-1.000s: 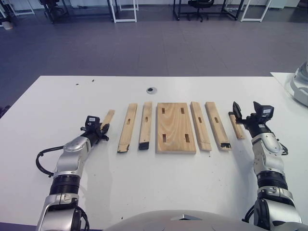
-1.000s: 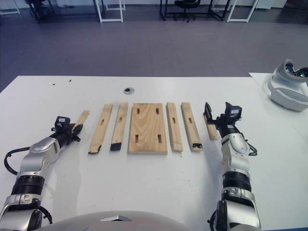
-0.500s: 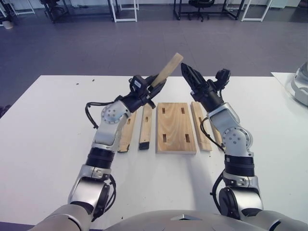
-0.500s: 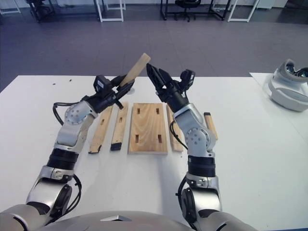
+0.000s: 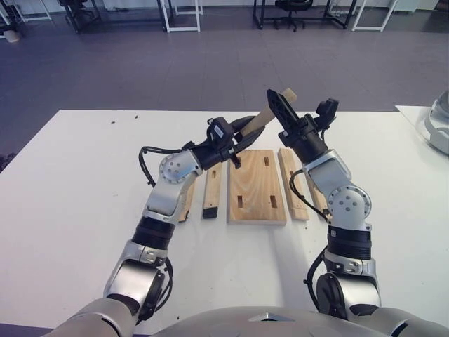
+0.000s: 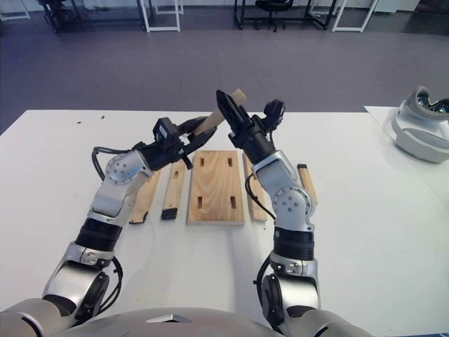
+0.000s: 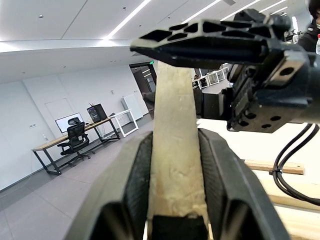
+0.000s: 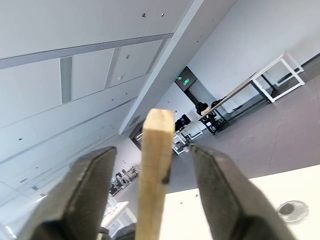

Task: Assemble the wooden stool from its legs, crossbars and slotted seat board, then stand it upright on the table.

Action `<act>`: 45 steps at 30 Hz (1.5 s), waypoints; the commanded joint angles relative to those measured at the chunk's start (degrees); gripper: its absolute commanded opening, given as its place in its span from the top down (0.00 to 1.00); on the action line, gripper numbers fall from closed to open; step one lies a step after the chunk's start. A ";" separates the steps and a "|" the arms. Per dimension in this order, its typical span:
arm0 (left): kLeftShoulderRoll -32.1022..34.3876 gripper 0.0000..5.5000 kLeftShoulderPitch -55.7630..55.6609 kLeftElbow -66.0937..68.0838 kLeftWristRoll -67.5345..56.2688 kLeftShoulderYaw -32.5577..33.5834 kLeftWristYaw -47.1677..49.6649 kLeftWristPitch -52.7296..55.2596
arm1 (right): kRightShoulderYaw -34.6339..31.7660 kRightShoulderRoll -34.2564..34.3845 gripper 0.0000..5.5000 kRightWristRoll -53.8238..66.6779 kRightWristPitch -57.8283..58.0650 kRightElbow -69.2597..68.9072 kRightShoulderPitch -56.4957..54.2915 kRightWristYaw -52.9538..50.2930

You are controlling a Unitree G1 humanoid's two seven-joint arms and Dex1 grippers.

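White table [image 5: 70,182] bears seat board [image 5: 256,189] and slats [image 5: 211,194].

Bright, even light from ceiling strips [image 7: 131,12] falls softly on the white table [image 5: 77,175].

Both arms are up off the bench [image 5: 84,161], elbows bent, forearms angling in toward the middle. The left gripper [image 5: 244,126] has its jaws clamped on the lower end of a wooden stick [image 5: 263,116]. The right gripper [image 5: 278,102] points up and inward, jaws spread apart on either side of the stick's top end.
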 commanded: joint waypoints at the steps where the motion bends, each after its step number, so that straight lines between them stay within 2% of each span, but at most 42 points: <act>1: 0.95 0.77 0.27 -0.05 0.22 -0.21 -1.38 -1.02 | -0.73 -0.33 0.65 1.83 1.29 -1.75 0.28 -0.73; 8: 1.90 0.77 1.29 -1.10 0.13 -0.14 -2.02 -1.40 | 0.81 -2.41 0.88 1.44 3.92 -2.00 2.13 0.64; 10: 1.98 0.77 1.69 -1.30 0.06 -0.39 -2.32 -1.49 | 0.92 -2.53 0.92 1.53 4.06 -2.43 2.96 0.46; 13: 2.16 0.77 2.30 -1.49 -0.01 -0.99 -3.02 -0.78 | 0.63 -2.49 0.92 0.63 3.12 -2.36 3.73 -0.55; 14: 2.21 0.70 2.41 -1.26 0.65 -1.10 -2.53 -0.53 | 0.46 -2.55 0.92 -0.15 2.53 -2.08 3.97 -1.02; 17: 2.88 0.59 3.01 0.35 1.09 0.68 -0.65 0.03 | -2.29 -5.03 0.93 -9.08 -4.25 0.34 8.55 -2.80; 20: 3.10 0.53 4.36 1.10 0.22 3.96 2.57 0.97 | -4.98 -6.28 0.93 -15.86 -10.12 1.66 14.20 -4.04; 23: 3.57 0.43 5.32 2.75 2.31 5.03 5.87 2.56 | -3.05 -6.15 0.93 -22.80 -13.91 4.69 15.11 -4.99; 33: 2.99 0.42 6.01 2.89 3.52 4.67 8.52 3.65 | -2.94 -5.39 0.93 -29.86 -20.29 15.56 11.61 -5.01; 37: 3.12 0.42 5.89 3.13 3.48 4.61 8.69 3.39 | -0.40 -6.69 0.93 -34.23 -21.03 15.45 13.47 -4.75; 40: 3.27 0.42 6.06 3.00 3.50 4.71 8.79 3.36 | 4.16 -7.88 0.93 -40.04 -22.86 15.75 16.30 -3.65; 45: 3.48 0.42 6.51 2.87 3.61 4.70 8.78 3.26 | 8.18 -9.06 0.93 -45.80 -24.59 20.94 20.42 -2.56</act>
